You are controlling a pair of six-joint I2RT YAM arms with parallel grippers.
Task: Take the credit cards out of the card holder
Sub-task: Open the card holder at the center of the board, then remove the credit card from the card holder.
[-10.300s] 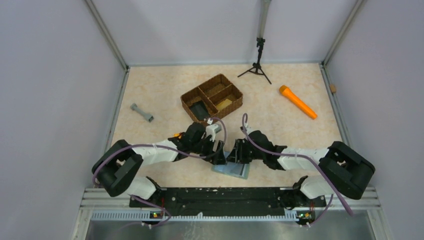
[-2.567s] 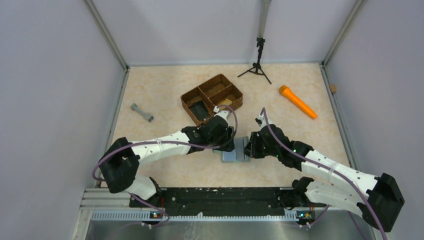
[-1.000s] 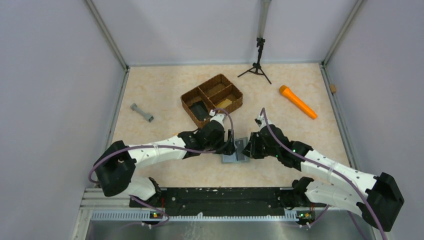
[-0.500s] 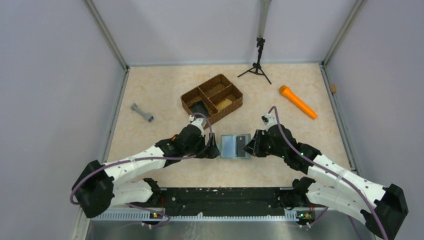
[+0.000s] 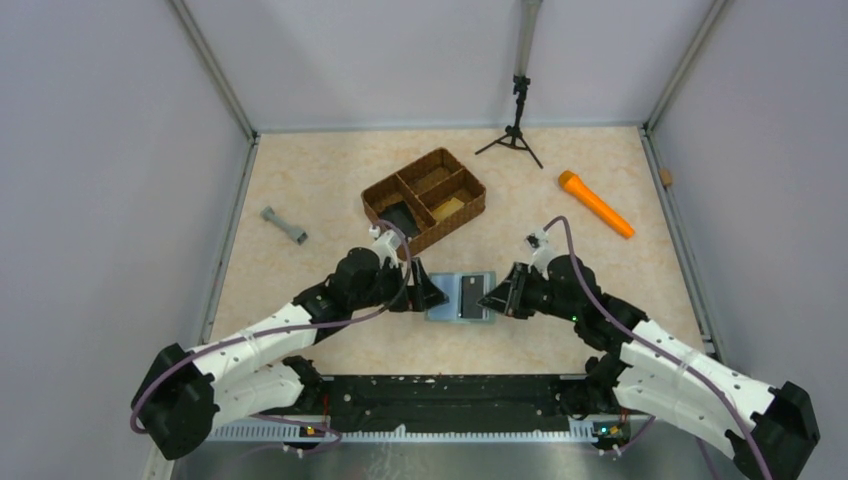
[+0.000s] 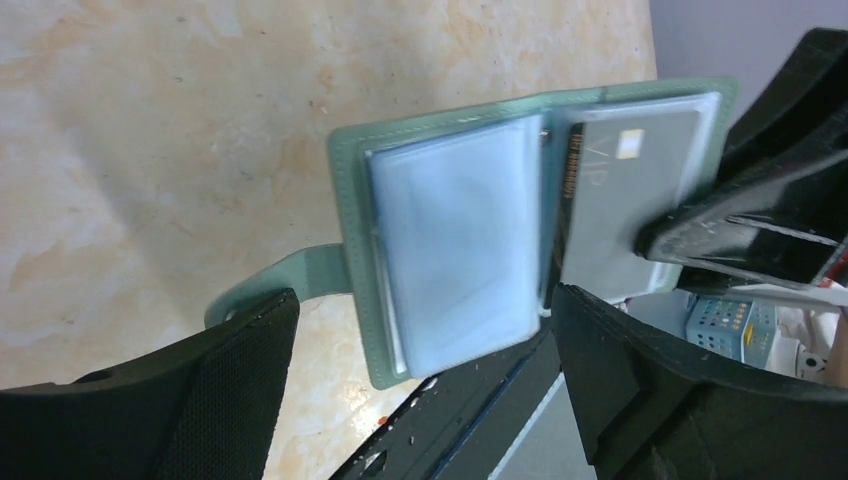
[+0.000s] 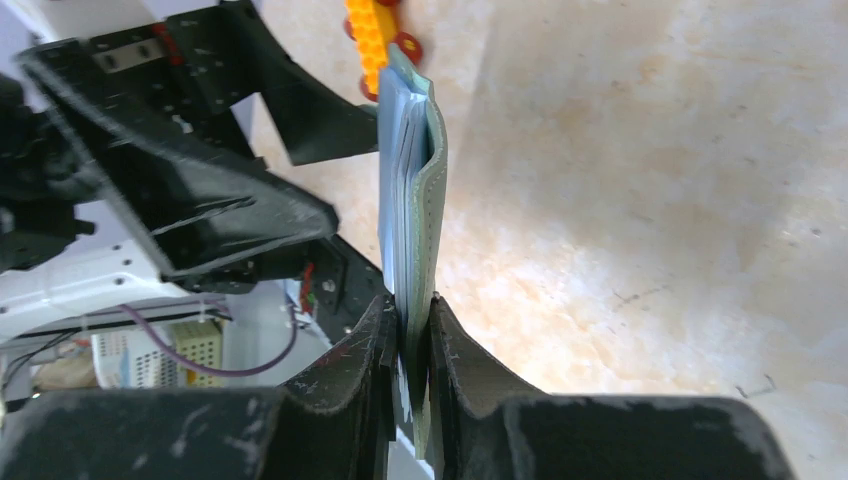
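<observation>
Now | left gripper [image 5: 425, 287] splayed | right gripper [image 5: 493, 297] pinches card holder [image 5: 447, 298]

card holder [image 6: 346, 200], cover: grey-green, with a stitched line along the edge
card holder, inner pockets: pale blue, clear
credit card [image 6: 610, 190]: dark grey, with one small pale square near a corner
table [image 5: 320, 180]: beige, marbled with tan-orange veins
basket [image 5: 400, 172]: brown, woven pattern
block [image 5: 400, 216] in basket: black
flat piece [image 5: 449, 208] in basket: yellowish
cylinder [image 5: 596, 204]: orange, plain
dumbbell-shaped part [image 5: 284, 226]: grey
tripod [image 5: 517, 120]: black
left arm [image 5: 260, 340]: white shells, black joints, purple cable
right arm [image 5: 670, 365]: white shells, black joints, purple cable
walls [image 5: 100, 200]: pale lilac-grey, plain
</observation>
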